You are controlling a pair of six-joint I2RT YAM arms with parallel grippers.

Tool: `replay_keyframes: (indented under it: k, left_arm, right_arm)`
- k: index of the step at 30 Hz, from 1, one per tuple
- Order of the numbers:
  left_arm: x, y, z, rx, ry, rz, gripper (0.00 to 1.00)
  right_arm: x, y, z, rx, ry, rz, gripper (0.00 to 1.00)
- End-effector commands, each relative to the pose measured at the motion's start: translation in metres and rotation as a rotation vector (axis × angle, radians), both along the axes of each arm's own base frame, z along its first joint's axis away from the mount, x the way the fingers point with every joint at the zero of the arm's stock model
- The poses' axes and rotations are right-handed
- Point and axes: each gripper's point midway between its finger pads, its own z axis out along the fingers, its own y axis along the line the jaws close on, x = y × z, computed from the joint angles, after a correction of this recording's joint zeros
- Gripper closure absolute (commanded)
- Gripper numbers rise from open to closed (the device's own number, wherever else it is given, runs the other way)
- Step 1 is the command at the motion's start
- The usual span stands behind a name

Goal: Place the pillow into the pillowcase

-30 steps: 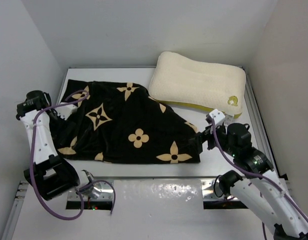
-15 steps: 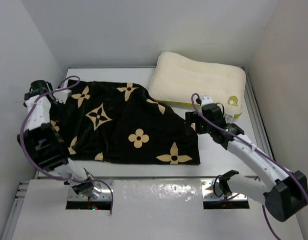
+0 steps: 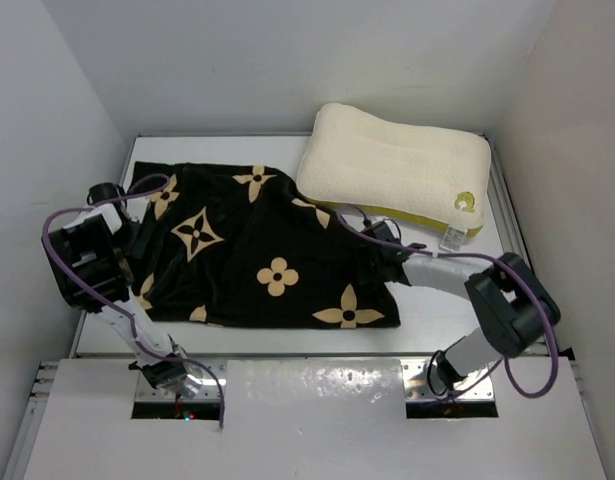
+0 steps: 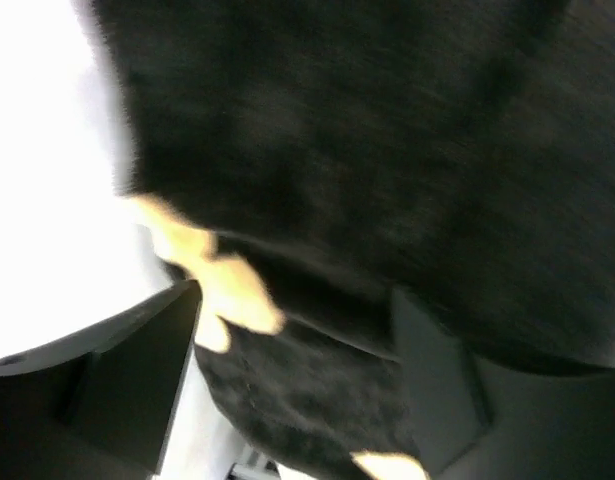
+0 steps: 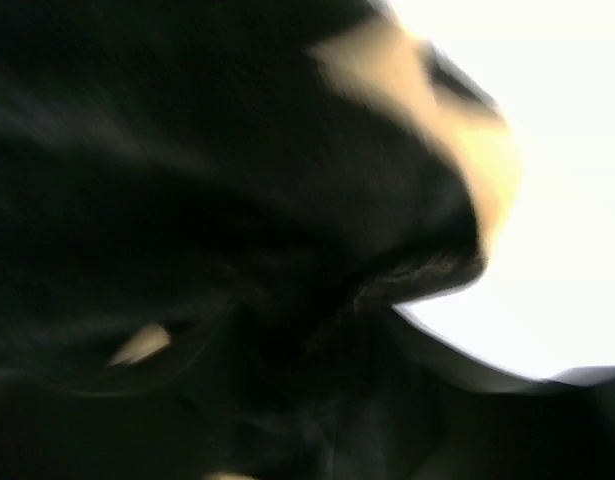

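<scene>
The black pillowcase (image 3: 257,250) with tan flower motifs lies spread flat over the left and middle of the table. The cream pillow (image 3: 397,170) with its yellow side band rests at the back right, one corner touching the case. My left gripper (image 3: 137,238) is down at the case's left edge. In the left wrist view its fingers (image 4: 137,370) stand apart, with black pillowcase fabric (image 4: 317,390) lying between them. My right gripper (image 3: 379,255) is pressed into the case's right edge. The right wrist view is blurred and filled with dark fabric (image 5: 237,200), so its jaws are hidden.
White walls close in the table on the left, back and right. A strip of bare white table (image 3: 447,290) lies to the right of the case. A metal rail (image 3: 317,375) runs along the near edge by the arm bases.
Both arms have swung in onto the pillowcase. The left gripper came down at its left edge. The right gripper moved left and down to its right edge.
</scene>
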Motion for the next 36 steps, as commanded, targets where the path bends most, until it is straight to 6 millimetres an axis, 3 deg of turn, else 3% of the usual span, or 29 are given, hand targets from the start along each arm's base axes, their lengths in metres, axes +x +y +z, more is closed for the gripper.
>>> replay_keyframes:
  k: [1,3,4,5,6,7,8,9,11,12,14,15,17,18,19,21,23,24,25,26,27,28,29,30,31,32,34,35,36]
  left_arm:
    - [-0.056,-0.031,-0.026,-0.094,0.174,-0.151,0.49]
    - [-0.091,-0.046,-0.034,-0.154,0.256,-0.205,0.61]
    - [-0.099,-0.051,-0.03,-0.164,0.264,-0.237,0.72]
    - [-0.126,-0.065,-0.036,-0.209,0.348,-0.313,0.75]
    - [-0.139,-0.073,-0.036,-0.233,0.384,-0.369,0.75]
    - [-0.145,-0.08,-0.028,-0.239,0.392,-0.509,0.75]
    - [-0.178,-0.101,-0.027,-0.327,0.486,-0.597,0.75]
    - [-0.186,-0.113,-0.021,-0.365,0.484,-0.691,0.73]
    - [-0.188,-0.135,-0.003,-0.377,0.447,-0.909,0.7]
    - [-0.176,-0.145,0.008,-0.372,0.377,-0.97,0.68]
    - [-0.167,-0.172,0.023,-0.444,0.339,-1.088,0.56]
    - [-0.146,-0.192,0.036,-0.496,0.236,-1.156,0.4]
    - [-0.141,-0.229,0.052,-0.592,0.199,-1.265,0.19]
    - [-0.127,-0.249,0.067,-0.635,0.119,-1.278,0.01]
    - [-0.121,-0.269,0.076,-0.643,0.105,-1.341,0.0]
    - [-0.101,-0.291,0.1,-0.618,0.047,-1.395,0.0]
    - [-0.082,-0.304,0.117,-0.594,-0.001,-1.334,0.0]
    - [-0.04,-0.304,0.136,-0.507,-0.144,-1.297,0.0]
    - [-0.017,-0.298,0.143,-0.474,-0.2,-1.209,0.0]
    - [0.003,-0.292,0.151,-0.479,-0.261,-1.086,0.0]
    - [0.043,-0.268,0.173,-0.408,-0.402,-1.018,0.0]
    - [0.062,-0.255,0.17,-0.42,-0.428,-0.946,0.0]
    - [0.094,-0.226,0.183,-0.411,-0.536,-0.795,0.0]
    - [0.12,-0.21,0.179,-0.416,-0.564,-0.706,0.0]
    - [0.136,-0.188,0.175,-0.374,-0.571,-0.602,0.07]
    - [0.152,-0.171,0.165,-0.346,-0.56,-0.53,0.26]
    - [0.19,-0.151,0.129,-0.281,-0.462,-0.485,0.77]
    - [0.196,-0.142,0.11,-0.217,-0.383,-0.502,0.86]
    - [0.193,-0.147,0.092,-0.227,-0.29,-0.514,0.8]
  right_arm:
    - [0.055,0.027,0.016,0.064,-0.091,0.019,0.67]
    - [0.09,0.051,0.041,0.103,-0.146,0.082,0.93]
    - [0.096,0.059,0.035,0.101,-0.122,0.108,1.0]
    - [0.106,0.073,0.044,0.125,-0.133,0.167,1.0]
    - [0.135,0.097,0.077,0.172,-0.21,0.204,1.0]
    - [0.144,0.111,0.078,0.168,-0.211,0.248,1.0]
    - [0.156,0.126,0.091,0.192,-0.241,0.278,1.0]
    - [0.186,0.148,0.137,0.239,-0.348,0.29,1.0]
    - [0.212,0.174,0.163,0.296,-0.413,0.295,1.0]
    - [0.235,0.195,0.212,0.359,-0.531,0.3,1.0]
    - [0.258,0.218,0.249,0.454,-0.629,0.276,1.0]
    - [0.267,0.23,0.276,0.529,-0.713,0.264,1.0]
    - [0.283,0.248,0.293,0.585,-0.784,0.252,0.99]
    - [0.288,0.253,0.293,0.596,-0.784,0.243,0.83]
    - [0.294,0.255,0.307,0.605,-0.812,0.243,0.32]
    - [0.299,0.246,0.274,0.533,-0.743,0.244,0.02]
    - [0.293,0.221,0.278,0.479,-0.741,0.197,0.01]
    - [0.285,0.204,0.242,0.433,-0.676,0.161,0.01]
    - [0.285,0.182,0.242,0.422,-0.687,0.108,0.01]
    - [0.276,0.161,0.267,0.436,-0.723,0.042,0.02]
    - [0.263,0.141,0.234,0.396,-0.661,-0.005,0.04]
    - [0.256,0.124,0.227,0.385,-0.647,-0.049,0.08]
    - [0.246,0.108,0.247,0.403,-0.679,-0.109,0.28]
    - [0.23,0.099,0.215,0.381,-0.622,-0.125,0.47]
    - [0.222,0.095,0.209,0.376,-0.614,-0.137,0.7]
    - [0.213,0.093,0.211,0.388,-0.615,-0.147,1.0]
    - [0.194,0.101,0.179,0.364,-0.549,-0.134,1.0]
    - [0.19,0.107,0.171,0.37,-0.523,-0.135,0.99]
    - [0.187,0.111,0.152,0.355,-0.481,-0.141,0.67]
